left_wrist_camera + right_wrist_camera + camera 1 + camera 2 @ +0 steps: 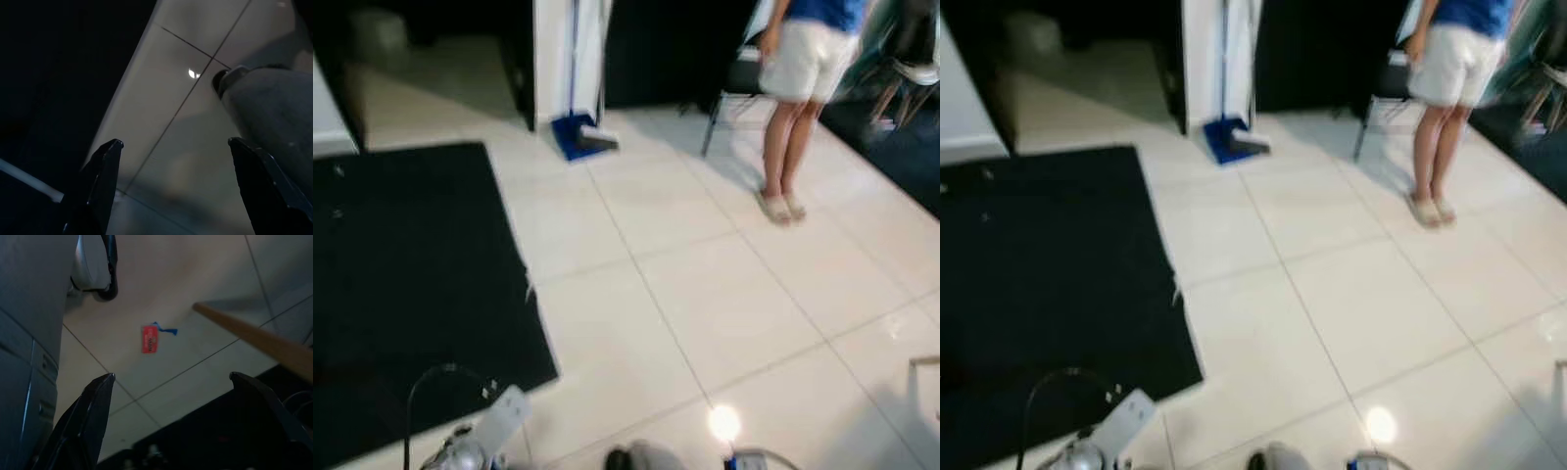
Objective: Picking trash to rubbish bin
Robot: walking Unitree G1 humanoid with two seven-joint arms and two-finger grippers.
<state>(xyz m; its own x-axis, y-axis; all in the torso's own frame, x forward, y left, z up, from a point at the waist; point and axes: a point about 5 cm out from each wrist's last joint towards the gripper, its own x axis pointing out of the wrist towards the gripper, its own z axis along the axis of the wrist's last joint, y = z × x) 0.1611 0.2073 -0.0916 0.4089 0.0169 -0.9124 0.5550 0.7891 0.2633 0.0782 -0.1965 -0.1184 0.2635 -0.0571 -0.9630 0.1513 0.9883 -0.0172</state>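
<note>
Presently both arms hang idle with fingers spread and nothing between them: the left gripper (171, 186) over white tiles beside the black rug (411, 284), the right gripper (171, 421) over a small red tag with a blue tie (150, 338), apparently the trash, lying on the floor near a wooden pole (259, 340). No rubbish bin can be made out. Risks, in my judgement: head views are blurred, a person (798, 88) stands ahead, and a reach could foul the pole or the thin tag could slip.
</note>
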